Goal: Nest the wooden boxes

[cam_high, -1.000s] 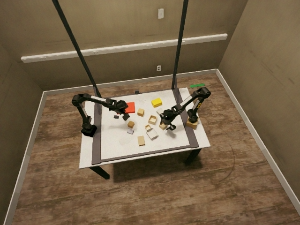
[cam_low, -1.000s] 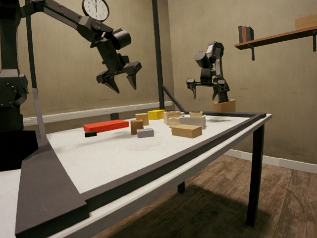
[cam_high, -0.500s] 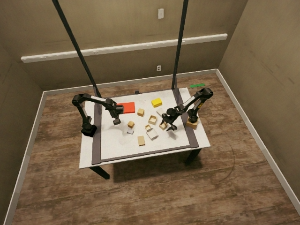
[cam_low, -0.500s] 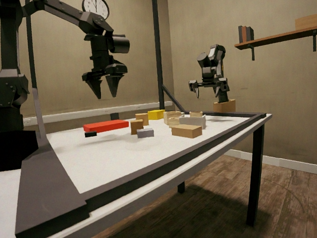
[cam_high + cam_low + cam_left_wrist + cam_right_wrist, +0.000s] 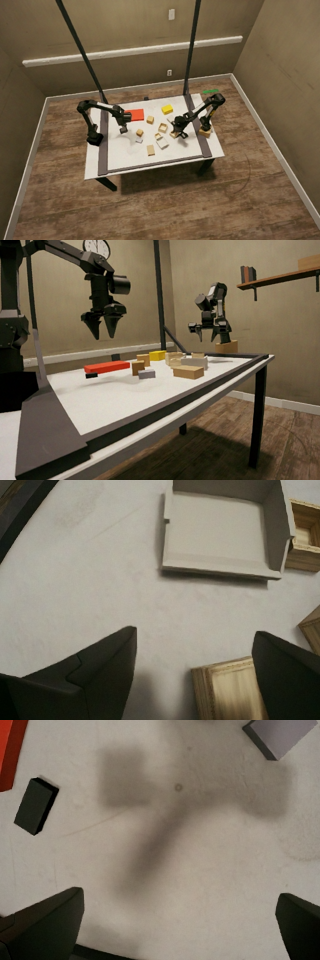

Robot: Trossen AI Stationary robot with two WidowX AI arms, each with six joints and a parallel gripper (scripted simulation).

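Clock as in top view, 12 at the picture's top, centred on the white tray (image 5: 162, 143) (image 5: 194, 363) (image 5: 217, 530).

Wooden boxes, all on the table, none nested: small box (image 5: 157, 136) (image 5: 175, 364) (image 5: 302, 557) at 11, right beside the tray, open side up; large box (image 5: 162, 127) (image 5: 169, 359) (image 5: 312, 630) at 12, open side up; near box (image 5: 173, 134) (image 5: 197, 355) (image 5: 230, 690) at 2, partly hidden by the left arm, open side looks up.

Left gripper (image 5: 178, 131) (image 5: 206, 341) (image 5: 195, 632) is above the table at 2, fingers partway spread, nothing pinched; one finger overlaps the near box in wrist view. Right gripper (image 5: 123, 129) (image 5: 104, 338) (image 5: 181, 892) is up at 10, spread wide, nothing pinched.

Others: tan block (image 5: 150, 150) (image 5: 188, 372) at 8; purple block (image 5: 139, 140) (image 5: 146, 374) (image 5: 282, 735) at 9; cube (image 5: 139, 132) (image 5: 138, 368) at 10; second cube (image 5: 150, 119) (image 5: 143, 360) and red slab (image 5: 137, 114) (image 5: 107, 366) (image 5: 9, 755) towards 11; yellow block (image 5: 167, 109) (image 5: 157, 355) at 12; grey block (image 5: 170, 118) at 1. Black block (image 5: 91, 375) (image 5: 36, 806) near the slab.
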